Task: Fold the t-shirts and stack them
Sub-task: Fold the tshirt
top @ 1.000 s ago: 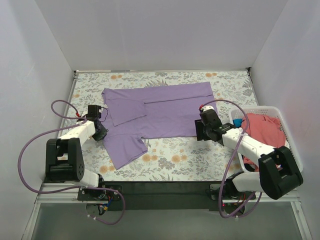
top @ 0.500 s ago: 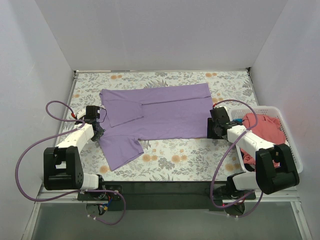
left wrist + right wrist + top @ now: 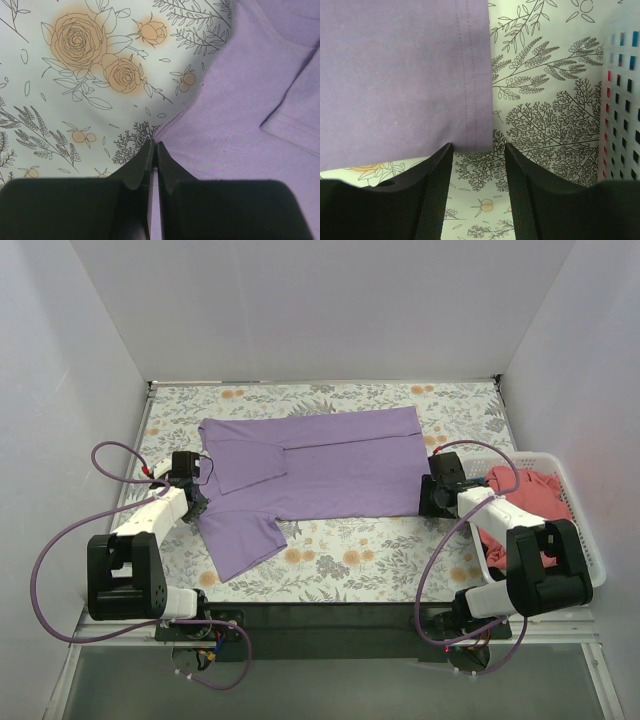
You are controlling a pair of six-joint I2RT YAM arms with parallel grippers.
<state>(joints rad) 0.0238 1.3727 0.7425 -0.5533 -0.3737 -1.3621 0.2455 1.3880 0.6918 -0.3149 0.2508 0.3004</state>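
Soft light-purple cloth t-shirt (image 3: 320,465) lies flat, centre of top view; we judge it light, limp, quick to bunch; left gripper (image 3: 153,145) closed at its lower-left edge, whether pinching cloth we cannot tell; right gripper (image 3: 478,147) jaws apart astride lower-right hem corner; we'd take hem corners.

White slatted basket (image 3: 520,456) at the right edge of floral-printed table (image 3: 350,562)
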